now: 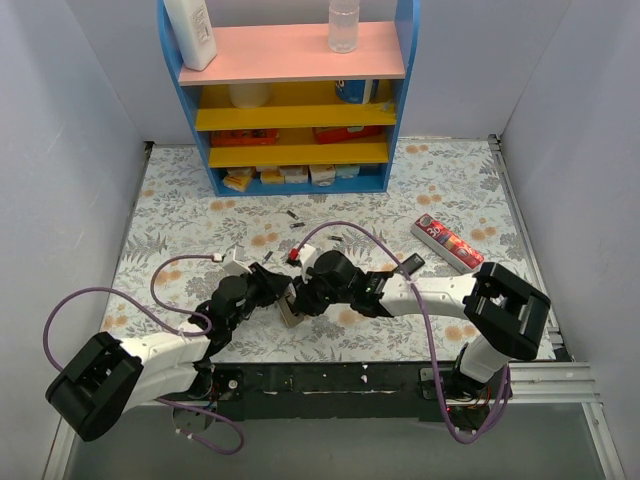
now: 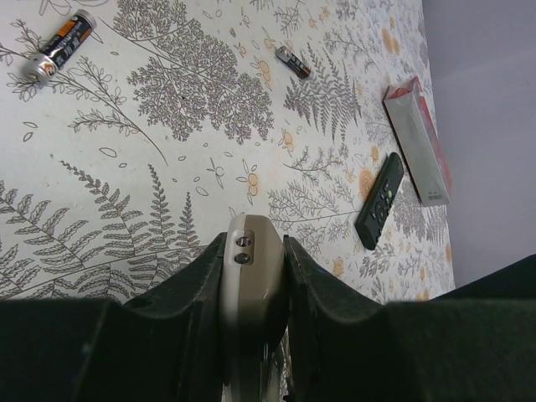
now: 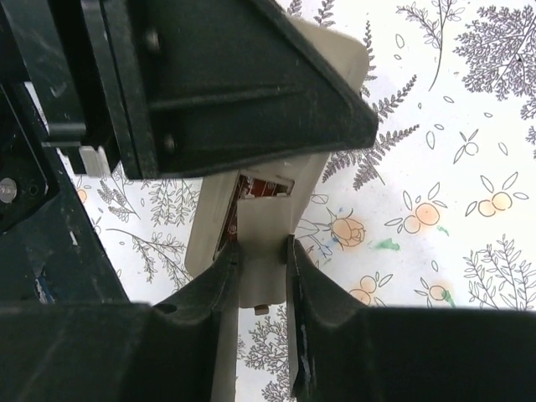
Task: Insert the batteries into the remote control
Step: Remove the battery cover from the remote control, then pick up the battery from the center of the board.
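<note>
You have the remote control (image 1: 289, 310) held in the left gripper in the middle of the table, just ahead of the bases. The left gripper (image 2: 254, 243) is pinched across its narrow beige edge, one finger on each side. In the left wrist view the remote's long axis runs straight out along those fingers.

The right gripper (image 3: 261, 247) holds the remote's small beige battery cover, taken off and pinched between its fingers. Just beyond those fingers the back is open. Something reddish-brown shows inside the opening (image 3: 264, 186), but you cannot tell from here whether it is a cell or only the contacts. The left gripper's dark body hangs over the rest of the remote in that view.

The relation to watch is where the loose batteries (image 1: 294, 214) lie. They are flat on the flowered table (image 1: 180, 230), farther out toward the blue shelf unit (image 1: 300, 120) and well apart from both pinches. From above they sit about midway between your two arms, so neither arm is clearly nearer.

The left wrist view shows one battery (image 2: 293, 61) ahead of the fingers. An orange-and-black battery (image 2: 63, 46) lies off to the side, and the two point in different directions.

With both grippers occupied, you will probably have to free one for a battery while the other keeps the open back facing up. The black remote (image 2: 379, 201) and the red-and-white box (image 2: 417, 142) lie out to the right.
</note>
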`<state>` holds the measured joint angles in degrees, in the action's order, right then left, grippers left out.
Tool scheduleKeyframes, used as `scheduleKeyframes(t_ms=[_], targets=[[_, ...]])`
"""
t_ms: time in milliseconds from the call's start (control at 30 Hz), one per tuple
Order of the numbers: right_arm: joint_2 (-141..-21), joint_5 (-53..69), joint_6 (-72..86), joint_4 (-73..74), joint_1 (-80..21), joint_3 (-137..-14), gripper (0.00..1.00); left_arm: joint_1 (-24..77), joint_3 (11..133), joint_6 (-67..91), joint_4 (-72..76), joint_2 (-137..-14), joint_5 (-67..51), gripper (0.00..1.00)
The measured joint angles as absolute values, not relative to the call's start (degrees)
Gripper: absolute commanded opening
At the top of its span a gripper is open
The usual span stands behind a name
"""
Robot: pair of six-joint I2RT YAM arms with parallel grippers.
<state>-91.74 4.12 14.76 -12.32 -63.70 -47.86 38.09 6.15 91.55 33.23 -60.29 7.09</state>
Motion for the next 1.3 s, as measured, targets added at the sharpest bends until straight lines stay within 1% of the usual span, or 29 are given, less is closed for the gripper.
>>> scheduleKeyframes(t_ms=[200,300,400,433,500,533,633,700,733,800,833,867,933,1033,1200,1300], targets=[[-88.42,3.95,13.5,-10.0,-62.46,-44.73,0.17,38.09,6.0,92.09,29.23,-55.48,11.79,0.0],[-87.09,2.39,12.58,-8.12,-60.8,-43.38,0.24,38.09,5.98,92.51,25.67,-51.48,15.09,0.0],[-87.15,-0.58,11.49,-4.86,-59.09,-43.03,0.36,38.04,6.0,92.99,21.69,-46.41,18.26,0.0],[-87.15,-1.28,11.35,-4.23,-58.7,-42.92,0.46,38.04,6.0,93.17,20.71,-45.36,18.9,0.0],[-87.5,-2.35,10.83,-2.83,-57.87,-42.74,0.52,38.0,6.0,93.71,17.96,-42.7,20.01,0.0],[-87.79,-2.66,10.76,-2.42,-57.71,-42.72,0.58,38.0,6.07,93.89,16.43,-41.47,20.49,0.0],[-88.88,-3.07,10.11,-0.01,-57.14,-42.78,0.66,37.98,7.01,94.39,11.16,-38.17,21.21,0.0],[-88.95,-3.14,9.96,1.02,-56.71,-43.31,0.69,37.98,8.69,94.3,7.14,-36.34,21.69,0.0],[-88.95,-3.25,9.89,2.02,-56.49,-43.94,0.73,37.95,10.41,93.84,4.34,-35.2,22.06,0.0],[-88.99,-3.49,9.63,4.75,-55.7,-46.0,0.78,37.91,13.72,92.92,0.51,-33.74,22.7,0.0],[-88.99,-3.73,9.5,6.11,-55.29,-47.2,0.83,37.8,16.32,92.12,-1.72,-33.17,23.16,0.0],[-89.14,-4.1,9.06,7.68,-54.76,-49.21,0.85,37.67,18.22,91.35,-3.03,-32.95,23.44,0.0],[-89.41,-4.73,8.29,9.67,-54.06,-53.1,0.87,37.19,23.11,89.49,-6.02,-32.69,24.1,0.0],[-89.43,-5.15,6.59,10.72,-52.75,-57.14,0.85,35.97,28.25,86.83,-9.23,-32.86,24.18,0.0],[-89.43,-0.97,3.92,11.57,-47.9,-58.39,0.83,32.1,33.71,82.13,-13.72,-33.98,21.32,0.0],[-89.89,0.93,0.99,12.71,-44.05,-59.22,0.78,28.08,35.14,79.61,-14.81,-35.29,17.17,0.0]])
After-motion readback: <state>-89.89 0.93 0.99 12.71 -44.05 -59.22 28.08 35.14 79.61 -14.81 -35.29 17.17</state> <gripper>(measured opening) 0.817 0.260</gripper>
